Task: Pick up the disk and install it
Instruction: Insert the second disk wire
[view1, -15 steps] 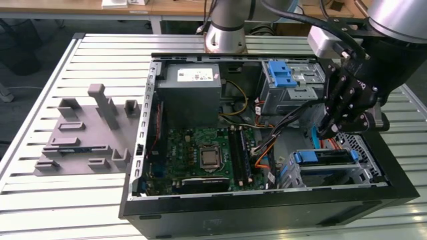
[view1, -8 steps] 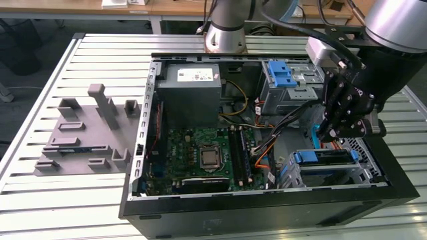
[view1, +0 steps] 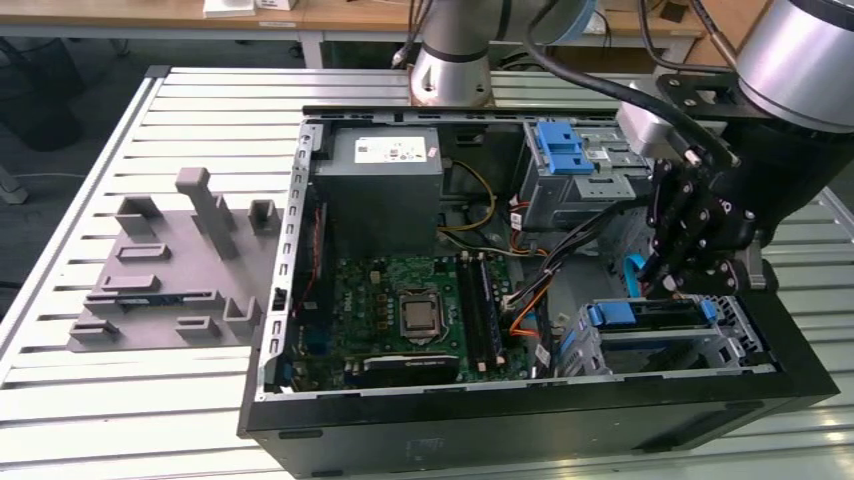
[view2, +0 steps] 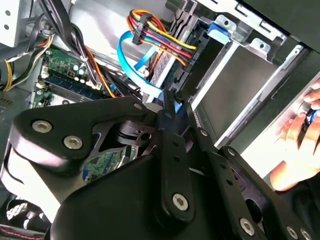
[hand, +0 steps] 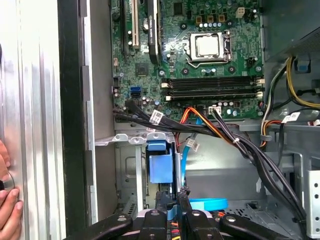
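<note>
The disk, edged by its blue bracket, sits low in the drive cage at the exterior view's right end of the open computer case. My black gripper hangs straight over it. In the first wrist view its fingertips stand close together with the bracket's blue end between them. The second wrist view shows a blue tab pinched at the gripper tip. Most of the disk's body is hidden inside the cage.
Bundled cables and a blue data cable run close beside the cage. A ribbed blue latch, the power supply and the motherboard fill the case. A grey fixture lies outside. A person's hand rests by the case wall.
</note>
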